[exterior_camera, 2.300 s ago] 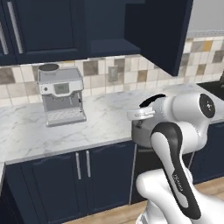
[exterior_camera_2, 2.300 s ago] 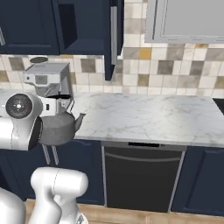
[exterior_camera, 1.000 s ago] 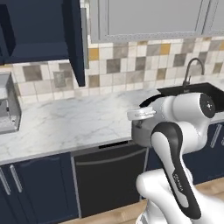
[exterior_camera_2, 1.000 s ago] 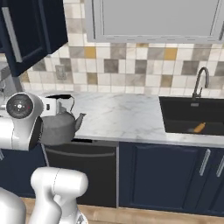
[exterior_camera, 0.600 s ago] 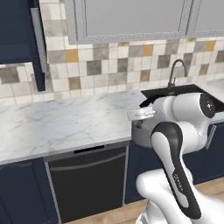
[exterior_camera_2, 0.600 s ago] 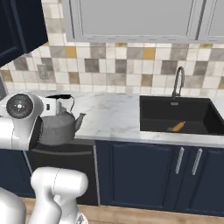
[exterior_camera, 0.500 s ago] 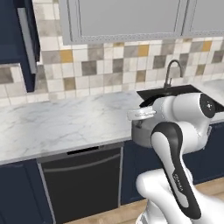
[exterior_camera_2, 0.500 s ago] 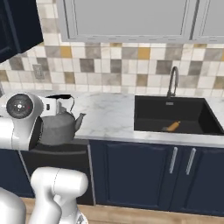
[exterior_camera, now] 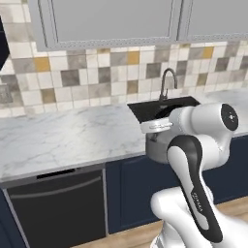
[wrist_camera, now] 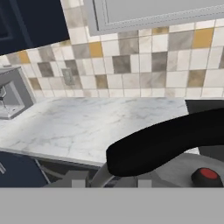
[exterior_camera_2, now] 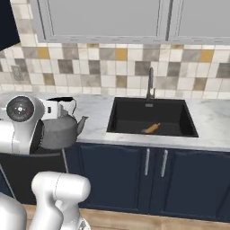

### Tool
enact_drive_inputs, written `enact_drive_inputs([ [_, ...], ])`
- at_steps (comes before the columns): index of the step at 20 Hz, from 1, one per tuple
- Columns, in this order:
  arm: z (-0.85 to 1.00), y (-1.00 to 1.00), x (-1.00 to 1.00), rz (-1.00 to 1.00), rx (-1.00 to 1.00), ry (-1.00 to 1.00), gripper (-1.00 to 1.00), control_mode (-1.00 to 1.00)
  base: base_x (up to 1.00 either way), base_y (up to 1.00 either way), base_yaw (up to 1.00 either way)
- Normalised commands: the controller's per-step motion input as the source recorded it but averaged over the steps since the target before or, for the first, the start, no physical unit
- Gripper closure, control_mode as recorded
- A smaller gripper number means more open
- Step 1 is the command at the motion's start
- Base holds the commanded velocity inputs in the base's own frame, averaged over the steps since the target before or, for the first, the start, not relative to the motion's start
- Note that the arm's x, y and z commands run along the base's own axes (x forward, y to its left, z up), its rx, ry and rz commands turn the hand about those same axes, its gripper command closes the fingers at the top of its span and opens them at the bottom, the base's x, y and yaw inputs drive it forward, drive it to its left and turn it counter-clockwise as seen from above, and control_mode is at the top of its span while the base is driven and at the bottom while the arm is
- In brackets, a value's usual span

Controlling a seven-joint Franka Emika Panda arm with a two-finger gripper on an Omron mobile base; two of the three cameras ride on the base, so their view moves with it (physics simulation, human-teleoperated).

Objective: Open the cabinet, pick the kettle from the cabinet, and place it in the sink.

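Note:
My gripper (exterior_camera_2: 63, 107) is shut on the black arched handle of the grey metal kettle (exterior_camera_2: 60, 130), which hangs in the air in front of the counter edge. In the left base view the kettle (exterior_camera: 156, 145) shows partly behind my white arm. In the hand view the black handle (wrist_camera: 166, 140) runs across just above my gripper (wrist_camera: 111, 181), with the lid's red knob (wrist_camera: 206, 174) beside it. The black sink (exterior_camera_2: 134, 112) lies to the right of the kettle, with its thin faucet (exterior_camera_2: 149, 83) behind. The sink (exterior_camera: 145, 110) also sits just beyond my arm. A corner of the dark navy cabinet (wrist_camera: 30, 22) shows at the upper left.
An orange object (exterior_camera_2: 152, 128) lies in the basin. White marble counter (exterior_camera: 63, 138) stretches to the left over a black dishwasher front (exterior_camera: 58, 203). Pale grey wall cabinets (exterior_camera_2: 99, 18) hang above the tiled wall. A silver coffee machine (wrist_camera: 11, 98) stands far left on the counter.
The whole picture has shifted left, so the base has driven right along the counter. The sink now sits closer. The kettle has stayed in my gripper, held the same way.

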Motion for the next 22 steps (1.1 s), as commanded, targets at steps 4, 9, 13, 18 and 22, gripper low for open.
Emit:
enact_drive_inputs([
  [4, 0.00, 0.00, 0.00, 0.00, 0.00, 0.00, 1.00, 1.00, 0.12, -0.66, 0.00],
  [9, 0.00, 0.00, 0.00, 0.00, 0.00, 0.00, 1.00, 1.00, 0.22, -0.61, 0.00],
  [13, 0.00, 0.00, 0.00, 0.00, 0.00, 0.00, 1.00, 1.00, 0.25, -0.59, 0.00],
  [18, 0.00, 0.00, 0.00, 0.00, 0.00, 0.00, 1.00, 1.00, 0.26, -0.58, 0.00],
  [22, 0.00, 0.00, 0.00, 0.00, 0.00, 0.00, 1.00, 1.00, 0.26, -0.59, 0.00],
])
